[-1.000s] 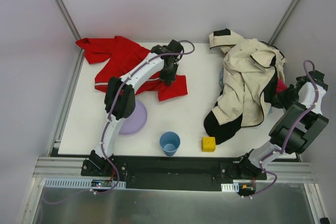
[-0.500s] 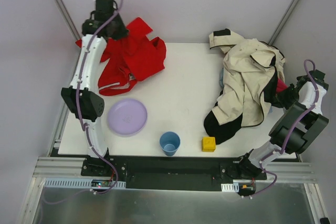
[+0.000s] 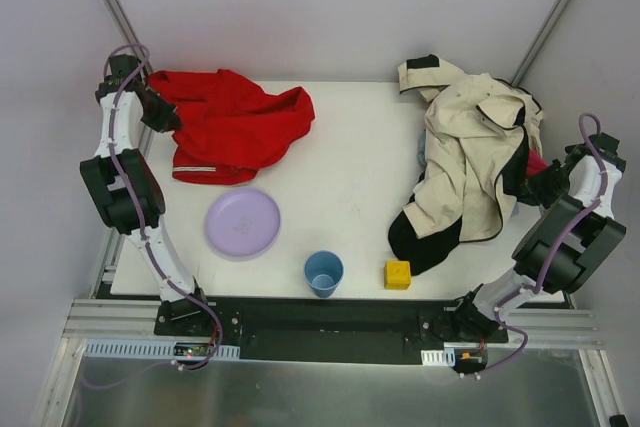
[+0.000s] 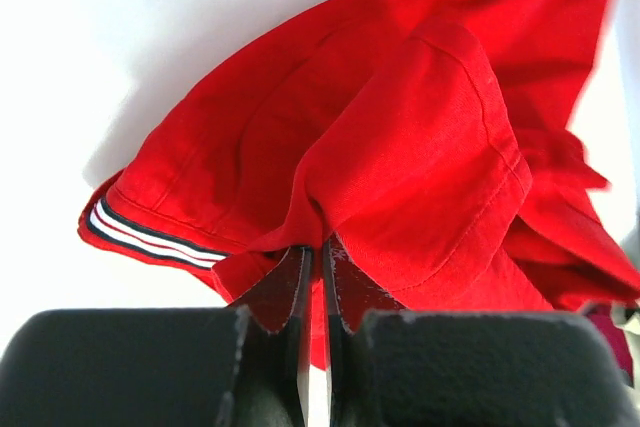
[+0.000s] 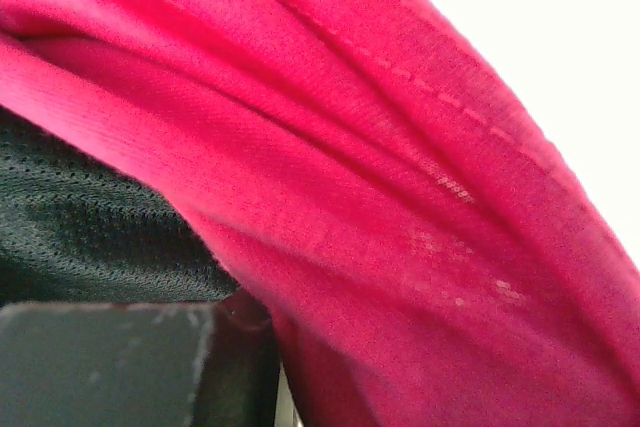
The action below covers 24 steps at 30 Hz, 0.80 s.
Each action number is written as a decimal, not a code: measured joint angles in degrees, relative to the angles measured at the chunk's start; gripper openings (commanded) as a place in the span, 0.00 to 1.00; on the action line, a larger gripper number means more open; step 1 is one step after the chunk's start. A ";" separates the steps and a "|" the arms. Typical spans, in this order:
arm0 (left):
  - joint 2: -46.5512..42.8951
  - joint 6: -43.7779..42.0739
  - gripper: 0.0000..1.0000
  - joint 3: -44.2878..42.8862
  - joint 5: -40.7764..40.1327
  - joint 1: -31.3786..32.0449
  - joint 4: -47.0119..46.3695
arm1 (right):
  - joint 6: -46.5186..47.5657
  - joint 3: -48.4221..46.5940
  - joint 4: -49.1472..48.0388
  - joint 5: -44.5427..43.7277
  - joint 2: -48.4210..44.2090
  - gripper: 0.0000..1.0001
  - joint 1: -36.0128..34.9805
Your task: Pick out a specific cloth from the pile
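The red cloth (image 3: 238, 127) lies spread at the table's far left corner, apart from the pile. It fills the left wrist view (image 4: 400, 127), with a striped hem at its left. My left gripper (image 3: 163, 115) is at the cloth's left edge, past the table's left side. Its jaws are nearly closed and pinch a fold of the red fabric (image 4: 318, 247). The pile, a cream-and-black jacket (image 3: 470, 162), sits at the right. My right gripper (image 3: 537, 185) is tucked under the jacket's right edge against the magenta cloth (image 5: 420, 197). That cloth hides all but one finger (image 5: 120, 362).
A purple plate (image 3: 243, 223) lies just in front of the red cloth. A blue cup (image 3: 323, 273) and a yellow cube (image 3: 398, 275) stand near the front edge. A grey-blue piece (image 3: 421, 152) peeks from the jacket's left side. Slanted frame posts rise at both back corners.
My left arm has swung down and left from the back corner, carrying the red cloth, which is now spread lower at the far left. The right arm and the pile have not moved.
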<state>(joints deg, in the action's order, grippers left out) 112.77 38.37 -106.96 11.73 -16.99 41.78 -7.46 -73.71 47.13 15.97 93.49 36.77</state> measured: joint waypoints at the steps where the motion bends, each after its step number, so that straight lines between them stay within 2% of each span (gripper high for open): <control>1: 1.05 0.04 0.00 1.18 0.22 -0.44 0.07 | 0.00 0.00 0.00 0.00 0.00 0.16 0.00; 6: 5.66 0.33 0.00 4.74 1.44 -1.51 -0.15 | -0.02 0.02 -0.04 0.00 0.00 0.17 0.00; 8: 7.17 0.66 0.10 5.70 1.95 -1.70 -0.50 | -0.02 0.02 -0.04 0.00 0.00 0.19 0.00; 10: 8.11 0.90 0.30 6.27 2.86 -2.10 -0.66 | 0.00 0.15 -0.17 0.04 -0.15 0.23 0.00; 14: 8.61 1.07 0.70 6.51 4.81 -2.99 -0.94 | -0.04 0.87 -0.48 0.68 -1.53 0.45 0.00; 17: 8.28 0.98 0.88 6.51 5.81 -3.34 -1.07 | -0.44 1.51 -0.59 1.01 -3.15 0.65 -0.02; 21: 6.54 0.90 0.99 6.29 8.41 -3.37 -0.85 | -1.01 1.75 -0.72 0.83 -6.34 0.88 -0.07; 24: 3.74 0.87 0.99 5.75 11.19 -3.37 -0.87 | -1.62 1.75 -0.66 0.42 -8.33 0.98 -0.31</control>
<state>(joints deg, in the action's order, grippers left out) 116.51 39.24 -101.21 22.92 -20.36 40.91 -9.08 -71.96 46.48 16.38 85.17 36.47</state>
